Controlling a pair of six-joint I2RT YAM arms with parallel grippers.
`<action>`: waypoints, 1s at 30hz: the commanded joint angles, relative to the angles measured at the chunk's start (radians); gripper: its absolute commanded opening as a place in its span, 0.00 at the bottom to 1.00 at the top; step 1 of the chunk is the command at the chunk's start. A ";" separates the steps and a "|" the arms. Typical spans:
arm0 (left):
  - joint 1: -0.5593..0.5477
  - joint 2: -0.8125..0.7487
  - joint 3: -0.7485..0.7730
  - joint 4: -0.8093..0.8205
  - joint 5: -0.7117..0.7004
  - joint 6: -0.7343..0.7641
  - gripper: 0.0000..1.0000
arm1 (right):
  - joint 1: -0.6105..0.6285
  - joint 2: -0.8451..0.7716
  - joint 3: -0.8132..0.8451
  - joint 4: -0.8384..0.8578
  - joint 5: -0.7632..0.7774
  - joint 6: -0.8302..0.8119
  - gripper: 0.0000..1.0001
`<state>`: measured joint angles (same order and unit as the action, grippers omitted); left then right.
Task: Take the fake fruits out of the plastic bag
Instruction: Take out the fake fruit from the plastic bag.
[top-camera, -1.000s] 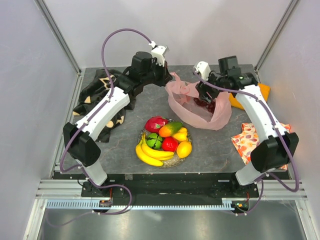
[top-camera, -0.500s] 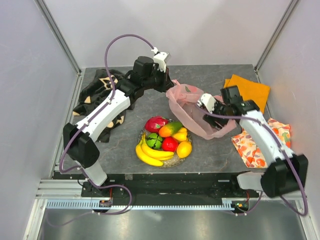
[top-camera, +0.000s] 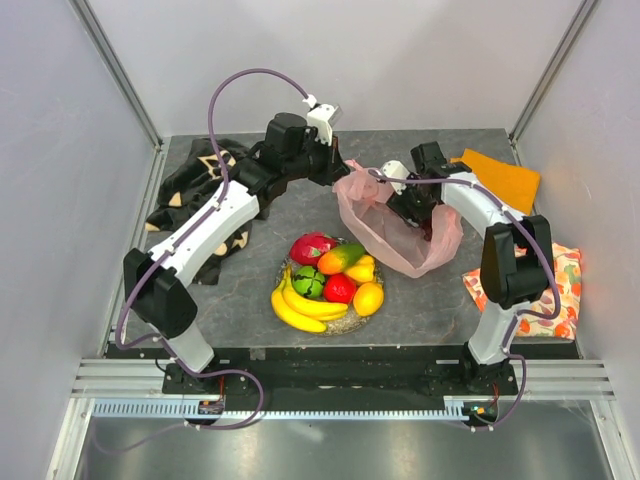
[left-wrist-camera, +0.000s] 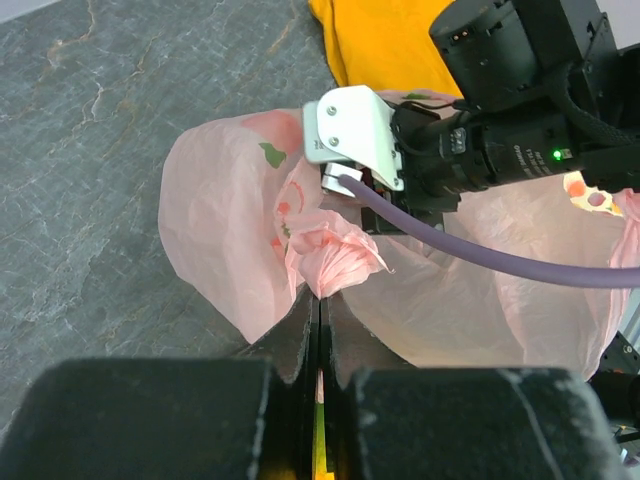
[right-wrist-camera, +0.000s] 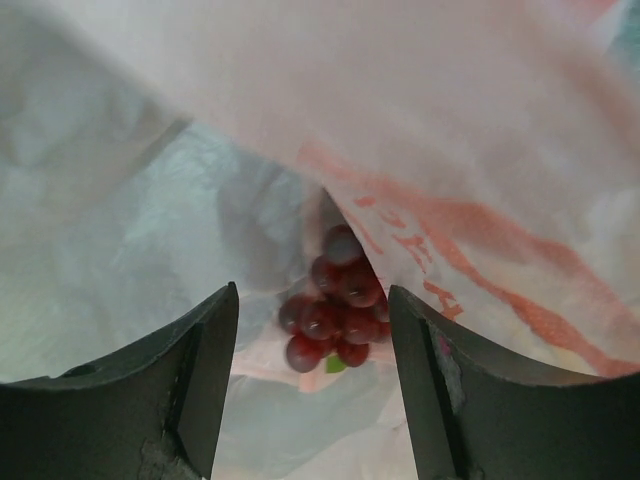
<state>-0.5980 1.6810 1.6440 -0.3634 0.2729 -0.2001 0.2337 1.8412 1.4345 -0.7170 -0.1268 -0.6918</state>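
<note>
The pink plastic bag (top-camera: 400, 235) lies right of centre, its mouth held up at the back. My left gripper (top-camera: 338, 175) is shut on the bag's rim; in the left wrist view the pinched pink plastic (left-wrist-camera: 325, 262) bunches just above my closed fingers. My right gripper (top-camera: 412, 205) reaches into the bag's mouth, open. In the right wrist view dark red-purple grapes (right-wrist-camera: 335, 300) lie inside the bag (right-wrist-camera: 180, 230) between my spread fingertips (right-wrist-camera: 222, 330), apart from them. Banana bunch (top-camera: 298, 308), dragon fruit (top-camera: 311, 247), green ball (top-camera: 308, 282), red apple (top-camera: 340, 288) and yellow-orange pieces (top-camera: 366, 297) sit on the glitter plate (top-camera: 347, 323).
A dark patterned cloth (top-camera: 195, 185) lies at the back left. An orange cloth (top-camera: 505, 178) lies at the back right and a floral cloth (top-camera: 545, 285) at the right edge. Grey walls close in the table.
My right gripper moved down into the bag's mouth. The bag shifted slightly. My left gripper kept its hold.
</note>
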 joint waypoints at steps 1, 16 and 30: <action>-0.005 -0.044 -0.004 0.035 0.020 -0.015 0.02 | 0.006 0.030 0.072 0.048 0.101 0.008 0.71; -0.005 -0.044 -0.016 0.040 0.031 -0.025 0.02 | 0.062 -0.145 -0.084 -0.013 -0.014 -0.066 0.70; -0.005 -0.043 -0.016 0.043 0.031 -0.024 0.01 | 0.055 -0.085 -0.138 0.118 0.168 -0.075 0.74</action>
<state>-0.5980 1.6745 1.6295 -0.3592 0.2905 -0.2016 0.2924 1.7638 1.3128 -0.7166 -0.0643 -0.7559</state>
